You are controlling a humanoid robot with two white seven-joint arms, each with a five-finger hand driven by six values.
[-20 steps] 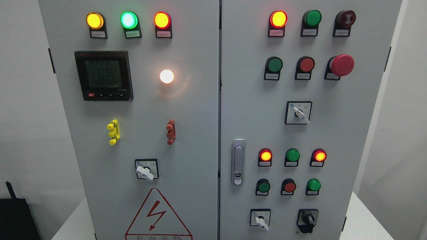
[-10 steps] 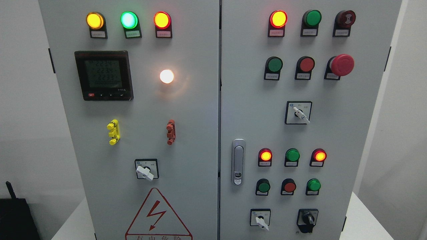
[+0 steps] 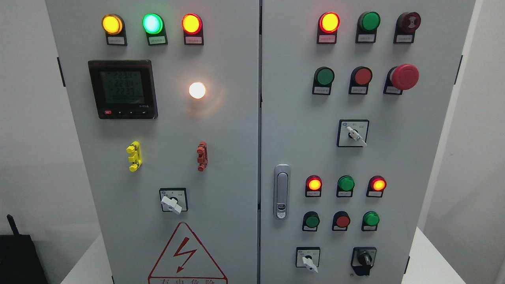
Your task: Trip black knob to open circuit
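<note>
The black knob (image 3: 364,259) is a rotary switch at the lower right of the grey cabinet's right door (image 3: 394,157). Its handle stands nearly upright, tilted slightly. A white-handled selector (image 3: 309,261) sits just to its left. Above them are a row of three round buttons, green, red, green (image 3: 342,221), and a row of lamps with the two red ones lit (image 3: 314,184). Neither of my hands shows in the head view.
The left door carries a digital meter (image 3: 122,89), a lit white lamp (image 3: 197,90), yellow (image 3: 134,156) and red (image 3: 202,156) clips and a white selector (image 3: 172,203). A red mushroom button (image 3: 404,76) sticks out at the upper right. A black box (image 3: 17,258) stands at the lower left.
Only the digits on the meter have flickered. Nothing else has moved.
</note>
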